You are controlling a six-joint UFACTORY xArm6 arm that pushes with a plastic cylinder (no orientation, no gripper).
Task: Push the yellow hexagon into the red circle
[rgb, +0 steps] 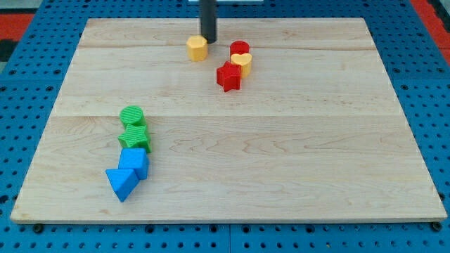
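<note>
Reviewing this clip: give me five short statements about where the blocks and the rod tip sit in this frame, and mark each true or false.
1. My tip stands just above and right of the yellow hexagon in the view. True.
2. The yellow hexagon touches the red circle. False: bare board separates them.
3. The green blocks sit at the view's right. False: the green circle and green star lie at the left.
4. The blue cube and blue triangle lie below the green blocks. True.
5. The red star lies below the red circle. True.
</note>
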